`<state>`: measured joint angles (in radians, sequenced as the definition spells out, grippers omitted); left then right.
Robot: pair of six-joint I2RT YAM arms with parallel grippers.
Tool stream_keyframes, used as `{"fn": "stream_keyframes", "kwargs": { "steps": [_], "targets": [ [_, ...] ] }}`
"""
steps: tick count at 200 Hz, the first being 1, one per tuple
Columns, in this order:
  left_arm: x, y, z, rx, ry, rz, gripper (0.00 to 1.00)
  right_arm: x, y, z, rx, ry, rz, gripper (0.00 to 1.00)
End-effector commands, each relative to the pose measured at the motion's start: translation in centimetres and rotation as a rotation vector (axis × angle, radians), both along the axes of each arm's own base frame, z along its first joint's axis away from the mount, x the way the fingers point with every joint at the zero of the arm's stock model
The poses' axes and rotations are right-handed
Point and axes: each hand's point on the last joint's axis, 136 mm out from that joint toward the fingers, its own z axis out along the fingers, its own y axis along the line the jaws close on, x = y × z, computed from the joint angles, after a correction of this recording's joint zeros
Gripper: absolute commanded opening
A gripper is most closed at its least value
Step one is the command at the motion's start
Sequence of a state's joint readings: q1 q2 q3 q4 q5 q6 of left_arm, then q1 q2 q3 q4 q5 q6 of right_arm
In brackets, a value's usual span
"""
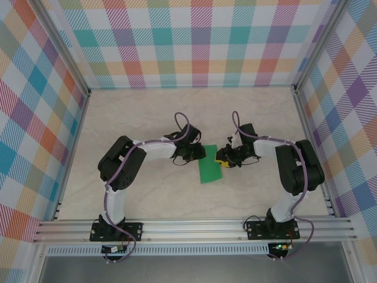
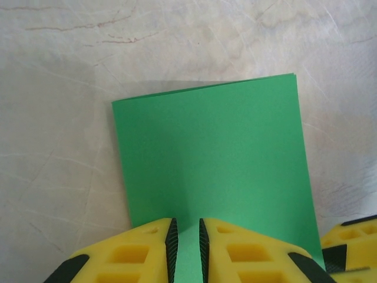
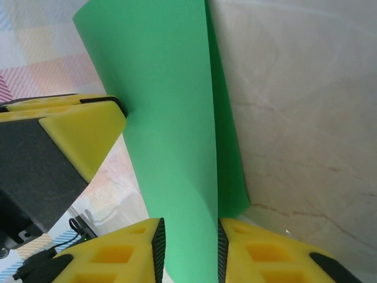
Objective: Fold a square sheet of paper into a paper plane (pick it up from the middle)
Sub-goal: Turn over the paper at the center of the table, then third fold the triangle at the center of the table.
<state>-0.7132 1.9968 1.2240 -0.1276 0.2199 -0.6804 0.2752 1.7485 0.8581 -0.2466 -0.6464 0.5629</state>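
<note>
Plaid walls [image 1: 200, 41] close in a pale marbled table [image 1: 147, 118]. At its middle lies the square sheet of paper [image 1: 209, 168], folded double into a green rectangle. Its long axis runs near to far, tilted slightly, and the layered edges show at its far end [image 2: 212, 153].

The left gripper [image 1: 197, 154] stands at the paper's left far edge. Its fingers are drawn to a slim slot [image 2: 188, 221] with green showing inside, and I cannot tell whether it is pinching.

The right gripper [image 1: 222, 160] is at the right edge. Its fingers stand wider apart [image 3: 188, 221], with paper [image 3: 171, 118] spanning the gap. Whether it grips is likewise unclear.
</note>
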Motion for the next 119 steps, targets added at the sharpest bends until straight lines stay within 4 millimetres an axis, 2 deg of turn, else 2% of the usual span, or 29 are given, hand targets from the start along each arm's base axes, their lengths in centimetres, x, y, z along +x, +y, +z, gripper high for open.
{"fn": "stream_keyframes", "kwargs": {
  "steps": [1,30,59,89,119],
  "targets": [
    [-1.6,0.1,-1.4,0.042,0.026,-0.073,0.22,0.6,0.3,0.1,0.026,0.003,0.009,0.24],
    [-1.7,0.0,0.8,0.031,-0.04,-0.117,0.29,0.4,0.4,0.1,0.03,0.014,0.008,0.15],
    [-2.9,0.4,3.8,0.048,-0.138,-0.173,0.36,0.2,0.4,0.4,0.041,0.021,0.005,0.11],
    [-6.3,-0.1,6.0,0.086,-0.259,-0.301,0.51,0.2,0.5,0.8,0.055,0.029,-0.004,0.1],
    [-10.4,-1.6,5.6,0.237,-0.371,-0.465,0.58,0.2,0.7,0.9,0.064,0.037,-0.006,0.1]
  ]
}}
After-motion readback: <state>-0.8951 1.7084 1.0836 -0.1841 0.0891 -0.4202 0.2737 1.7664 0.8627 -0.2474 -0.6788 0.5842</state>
